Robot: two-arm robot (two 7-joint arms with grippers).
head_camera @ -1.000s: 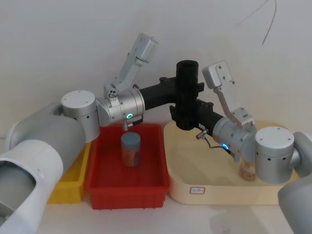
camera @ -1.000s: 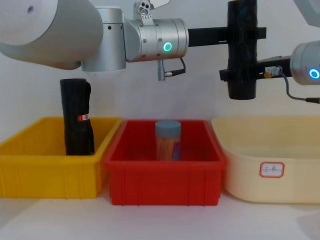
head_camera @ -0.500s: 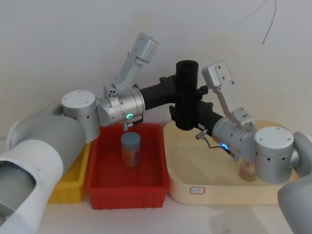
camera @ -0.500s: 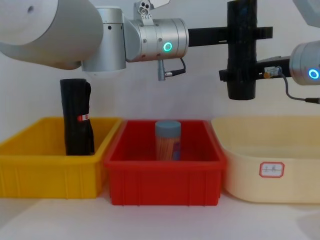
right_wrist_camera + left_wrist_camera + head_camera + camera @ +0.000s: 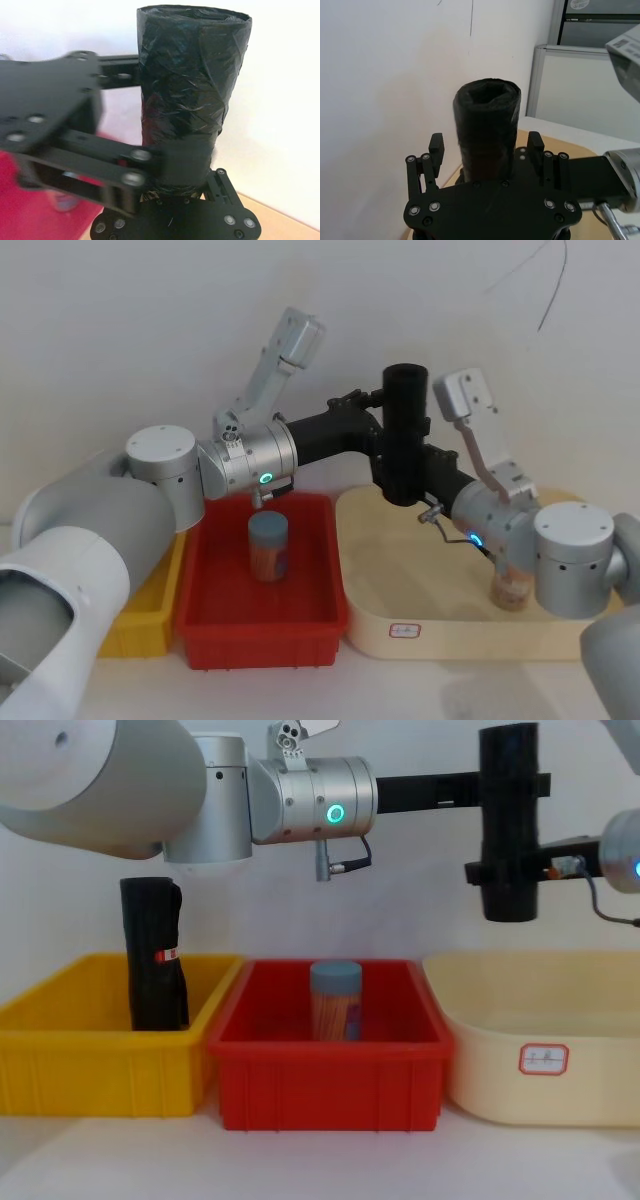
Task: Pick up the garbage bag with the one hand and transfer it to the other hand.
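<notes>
The garbage bag [image 5: 405, 430], a plain black roll, stands upright in the air above the left part of the cream tray. My right gripper [image 5: 408, 472], on the blue-ringed arm, is shut on its lower part [image 5: 508, 870]. My left gripper [image 5: 380, 418], on the green-ringed arm, is open at the roll's upper part. In the left wrist view both fingers [image 5: 436, 145] stand clear of the garbage bag [image 5: 487, 125], with a gap on each side. The right wrist view has the garbage bag [image 5: 190, 80] close up, with the left gripper blurred beside it.
A yellow bin [image 5: 60, 1070] on the left holds another black roll with a red-and-white sticker [image 5: 153, 955]. The red bin [image 5: 330, 1095] in the middle holds a blue-lidded jar [image 5: 336, 1000]. The cream tray [image 5: 560, 1020] on the right holds a small jar [image 5: 507, 590].
The left gripper's fingers have opened off the roll. The right gripper has carried the garbage bag to the right, away from the left gripper's palm.
</notes>
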